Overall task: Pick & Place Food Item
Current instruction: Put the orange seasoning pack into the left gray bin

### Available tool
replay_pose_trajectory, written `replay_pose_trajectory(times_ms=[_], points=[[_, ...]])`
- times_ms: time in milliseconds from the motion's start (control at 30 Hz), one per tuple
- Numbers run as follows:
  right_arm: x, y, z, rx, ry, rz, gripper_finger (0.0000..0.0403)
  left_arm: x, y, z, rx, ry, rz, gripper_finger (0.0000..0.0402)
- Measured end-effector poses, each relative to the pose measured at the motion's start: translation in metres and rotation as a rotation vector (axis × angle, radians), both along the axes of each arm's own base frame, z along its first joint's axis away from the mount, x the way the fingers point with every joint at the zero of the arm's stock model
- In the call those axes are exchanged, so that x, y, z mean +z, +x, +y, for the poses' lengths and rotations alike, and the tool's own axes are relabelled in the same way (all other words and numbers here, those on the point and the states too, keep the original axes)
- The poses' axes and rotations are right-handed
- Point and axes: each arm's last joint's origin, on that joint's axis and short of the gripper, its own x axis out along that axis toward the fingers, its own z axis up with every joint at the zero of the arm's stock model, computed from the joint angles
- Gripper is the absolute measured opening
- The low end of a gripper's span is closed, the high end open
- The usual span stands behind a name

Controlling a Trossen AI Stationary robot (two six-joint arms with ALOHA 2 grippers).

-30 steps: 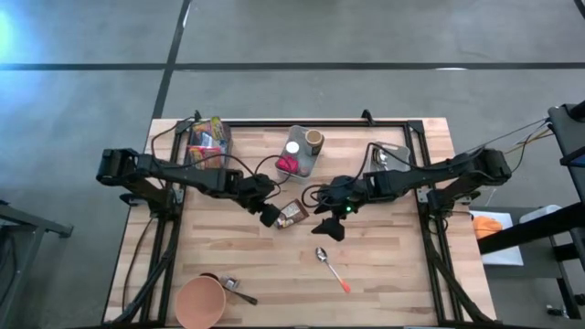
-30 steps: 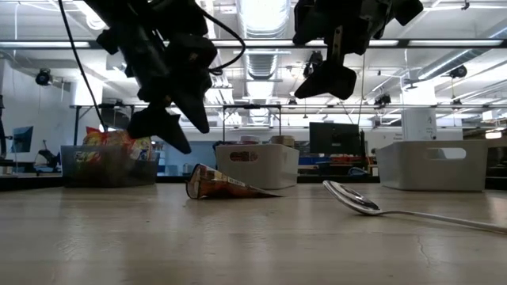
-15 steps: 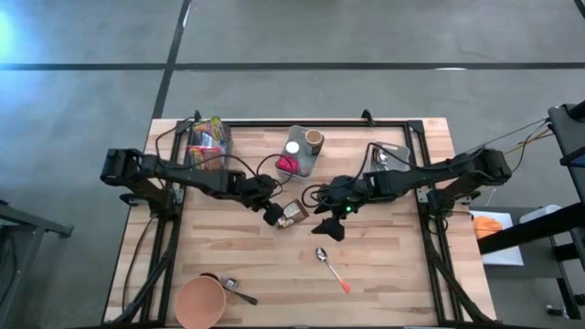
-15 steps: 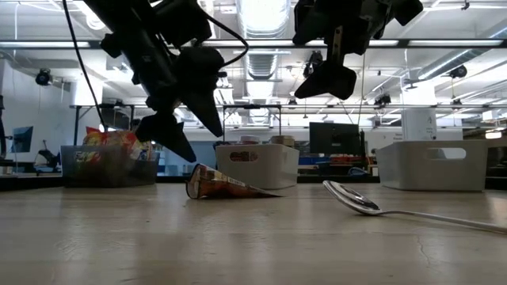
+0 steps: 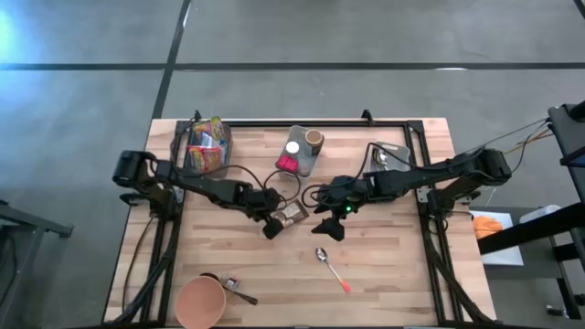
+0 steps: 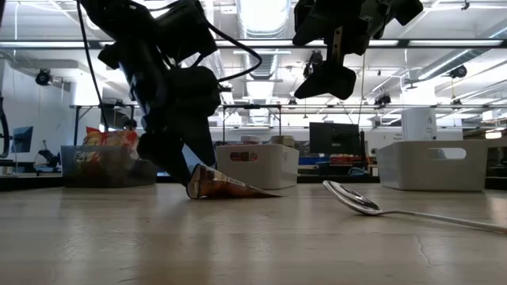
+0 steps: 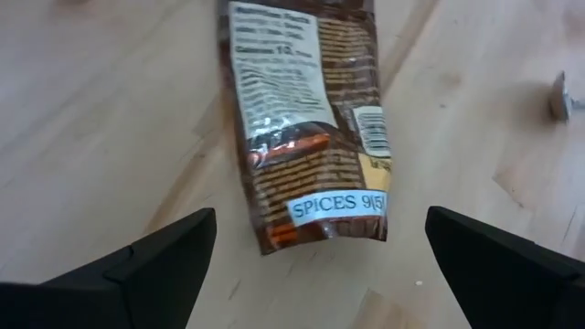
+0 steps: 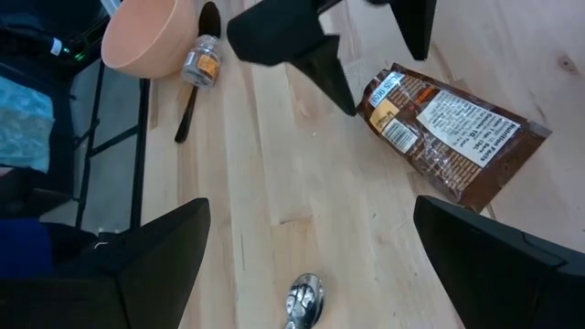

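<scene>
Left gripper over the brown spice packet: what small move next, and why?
Probably lower the left gripper straight down and close. Its jaws are open and straddle the end of the brown spice packet, which lies flat on the table, not yet gripped.

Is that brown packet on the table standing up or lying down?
Lying down. The brown spice packet rests flat on the wooden table, label side up.

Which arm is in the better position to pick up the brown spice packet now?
Left. The left gripper is open, low at the packet, with a finger on each side. The right gripper is open too, but higher and off to the side.
</scene>
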Motion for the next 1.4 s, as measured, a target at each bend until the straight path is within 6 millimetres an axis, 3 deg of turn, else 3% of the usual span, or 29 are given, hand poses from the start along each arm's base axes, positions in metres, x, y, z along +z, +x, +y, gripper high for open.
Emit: replay_pose_trajectory(times_ms=[400, 933, 1100, 1400], points=[[0.000, 0.000, 0.000, -0.006, 0.003, -0.001, 0.0380, -0.017, 0.005, -0.003, -0.036, 0.054, 0.020, 0.0400], [0.000, 0.000, 0.000, -0.021, -0.007, -0.004, 0.0380, -0.018, 0.009, -0.004, -0.047, 0.173, -0.009, 0.0393], [0.000, 0.000, 0.000, -0.021, -0.007, -0.004, 0.0380, -0.020, 0.008, -0.004, -0.059, 0.193, 0.001, 0.0350], [0.000, 0.000, 0.000, -0.021, -0.007, -0.004, 0.0380, -0.020, 0.007, -0.004, -0.063, 0.193, 0.004, 0.0230]])
